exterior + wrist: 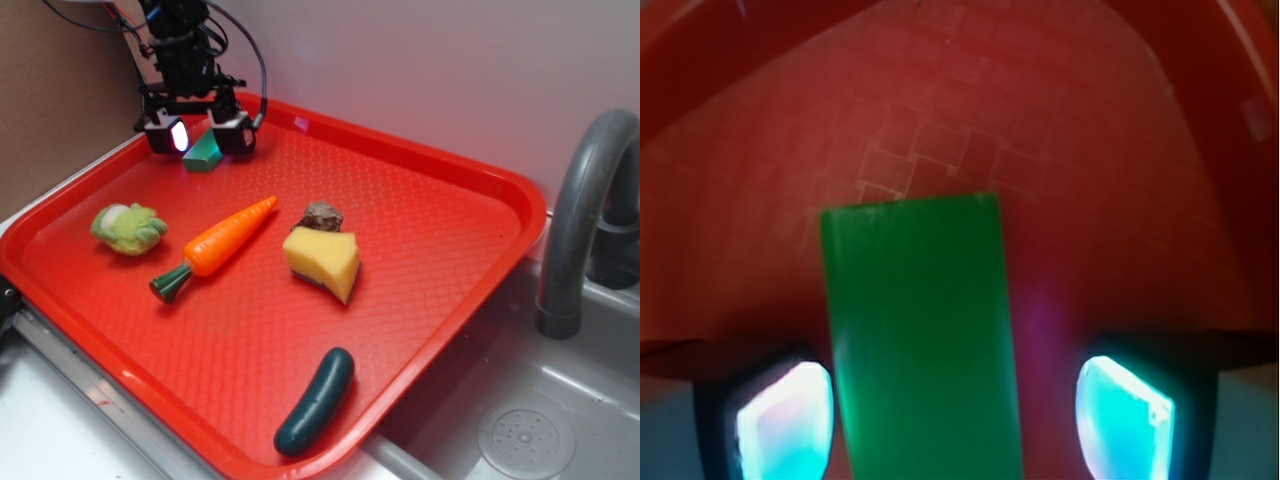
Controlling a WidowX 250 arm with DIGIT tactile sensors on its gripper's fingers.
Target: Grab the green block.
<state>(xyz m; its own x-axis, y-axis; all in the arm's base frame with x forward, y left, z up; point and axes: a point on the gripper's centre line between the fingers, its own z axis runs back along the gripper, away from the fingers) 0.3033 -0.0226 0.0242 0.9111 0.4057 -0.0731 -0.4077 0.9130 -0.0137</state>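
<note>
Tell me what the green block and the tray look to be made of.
Green block: probably painted wood or hard plastic; flat uniform colour, sharp straight edges, slight sheen. Tray: moulded red plastic, judging by the raised rim and the fine grid texture that catches the light.

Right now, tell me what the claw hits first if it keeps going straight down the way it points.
The claw points down at the green block, which lies between its open fingers, so it would likely straddle the block and meet the red tray. How far above the tray it is remains unclear.
</note>
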